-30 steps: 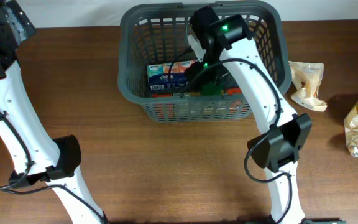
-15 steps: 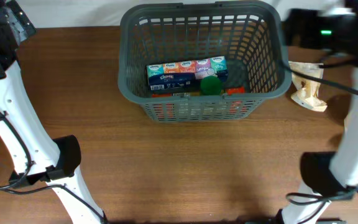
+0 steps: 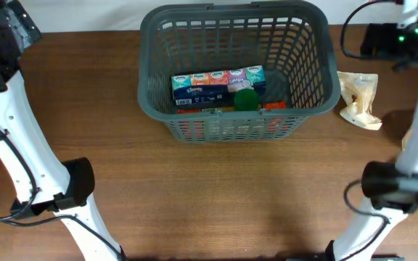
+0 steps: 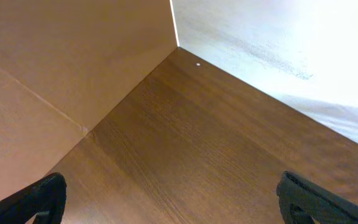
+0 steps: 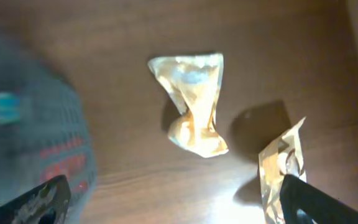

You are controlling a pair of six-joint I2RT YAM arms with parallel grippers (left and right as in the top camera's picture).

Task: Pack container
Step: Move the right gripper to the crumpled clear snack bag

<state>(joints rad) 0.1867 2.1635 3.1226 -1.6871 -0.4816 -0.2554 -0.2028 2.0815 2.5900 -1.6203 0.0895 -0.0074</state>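
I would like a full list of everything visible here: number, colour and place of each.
basket: one, dark grey, on the brown table.
tissue pack: one, many-coloured, inside the basket.
round thing: one, green, inside the basket, beside the tissue pack.
red-orange thing: one, under those two, mostly hidden.
crumpled bag: one, pale gold, on the table right of the basket.
second bag: one, gold, beside the first.
left tool: one, black, open, over bare table.
right tool: one, black, open, above the bags.

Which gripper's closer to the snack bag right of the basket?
Right. The right gripper hangs high above the snack bag; the left gripper sits at the far-left table corner, beyond the basket.
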